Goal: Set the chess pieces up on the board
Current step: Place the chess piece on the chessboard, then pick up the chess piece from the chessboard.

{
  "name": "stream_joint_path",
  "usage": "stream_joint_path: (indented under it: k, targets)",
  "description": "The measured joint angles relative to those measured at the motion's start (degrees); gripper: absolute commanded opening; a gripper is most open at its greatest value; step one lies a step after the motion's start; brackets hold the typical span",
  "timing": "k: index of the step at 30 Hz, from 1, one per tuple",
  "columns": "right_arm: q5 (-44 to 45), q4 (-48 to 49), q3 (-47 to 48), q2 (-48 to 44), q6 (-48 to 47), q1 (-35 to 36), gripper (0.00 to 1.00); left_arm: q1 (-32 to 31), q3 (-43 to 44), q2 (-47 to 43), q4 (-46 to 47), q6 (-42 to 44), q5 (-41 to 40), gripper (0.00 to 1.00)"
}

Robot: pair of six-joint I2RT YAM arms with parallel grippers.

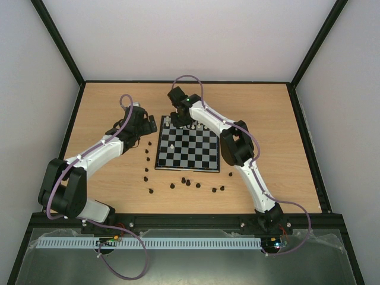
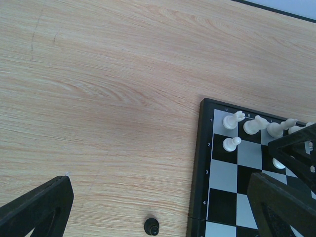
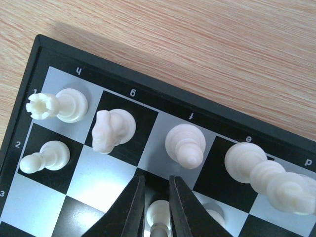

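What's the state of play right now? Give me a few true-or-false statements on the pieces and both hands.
1. Black pieces lie on the table, off the board. True.
2. The left hand holds a black piece. False: it is open and empty.
3. A white rook stands on the board's corner square. True.
4. The right hand hovers over bare wood. False: it is over the board, closed on a white pawn.

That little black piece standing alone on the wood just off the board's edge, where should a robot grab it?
By its narrow upper part, coming straight down from above. The black piece seems to stand upright on the wooden table, clear of the board with nothing close around it, so fingers fit on either side.
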Motion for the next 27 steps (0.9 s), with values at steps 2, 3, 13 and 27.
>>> stream_joint_path:
  k: [2, 3, 13, 27]
  targets:
    - [-0.48, 0.07, 0.00, 0.00, 0.00, 0.00, 0.18, 0.00, 0.02, 0.00, 0.00, 0.04, 0.00, 0.99]
    - [-0.81, 0.13, 0.00, 0.00, -0.07, 0.00, 0.18, 0.00, 0.00, 0.00, 0.00, 0.11, 0.00, 0.99]
    - [-1.92, 2.34, -3.43, -2.54, -0.02, 0.00, 0.22, 0.00, 0.00, 0.00, 0.00, 0.15, 0.31, 0.99]
    - [-1.70, 7.67, -22.71, -24.04, 0.83, 0.02, 0.57, 0.00, -0.02, -0.44, 0.17, 0.22, 1.36, 0.99]
